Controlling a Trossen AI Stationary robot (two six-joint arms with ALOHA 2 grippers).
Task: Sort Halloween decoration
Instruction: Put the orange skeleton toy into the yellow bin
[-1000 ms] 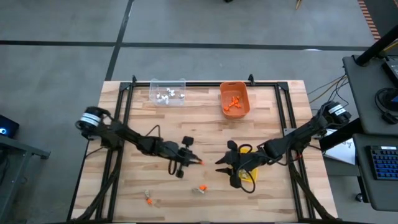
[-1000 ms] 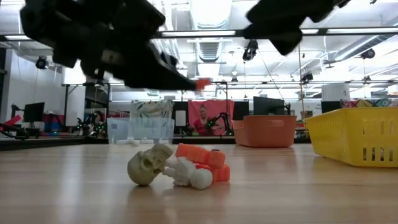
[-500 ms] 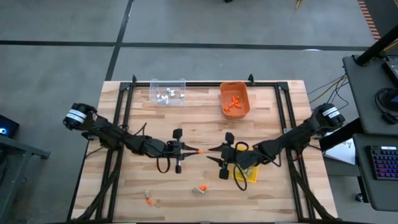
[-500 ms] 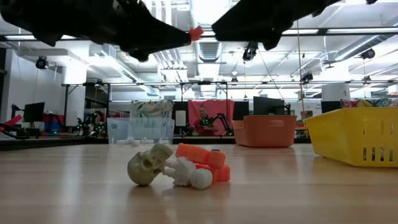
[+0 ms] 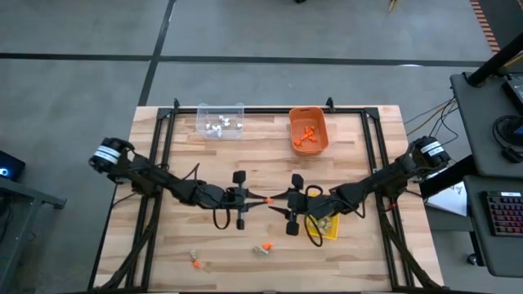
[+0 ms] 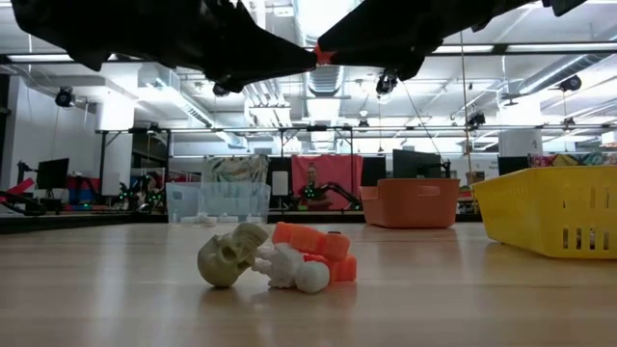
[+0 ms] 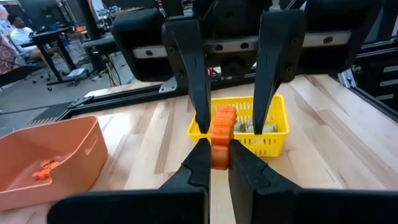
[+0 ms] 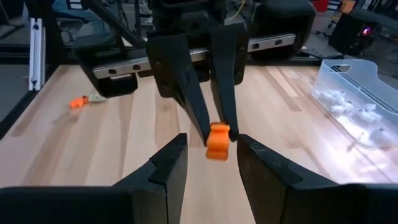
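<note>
Over the table's middle, my left gripper [image 5: 263, 198] is shut on a small orange trinket [image 7: 221, 138], held high above the wood [image 6: 323, 55]. My right gripper [image 5: 278, 202] faces it, open; its two fingers [image 7: 194, 74] stand on either side of the trinket [image 8: 217, 140], and I cannot tell whether they touch it. Near the front edge a tan skull [image 6: 229, 255], an orange piece [image 6: 316, 247] and a white piece [image 6: 297, 273] lie in a heap on the wood. Another orange piece [image 5: 196, 262] lies to their left. My left gripper pinches the orange trinket by its near end [image 7: 219, 155] between its two fingertips. The fingers come nearly level from the table's left. The trinket sticks out level past the fingertips, toward my right gripper, lifted clear of the table.
A clear bin [image 5: 220, 121] with white pieces and an orange bin [image 5: 308, 131] with orange pieces stand at the far edge. A yellow basket [image 5: 324, 229] sits under my right arm, just right of the grippers. Black rails [image 5: 159, 155] run along both table sides.
My left gripper has risen with the orange trinket and tipped up from slanting down to nearly level. My right gripper has moved toward the table's left and levelled out, so that its open fingers now stand around the trinket.
</note>
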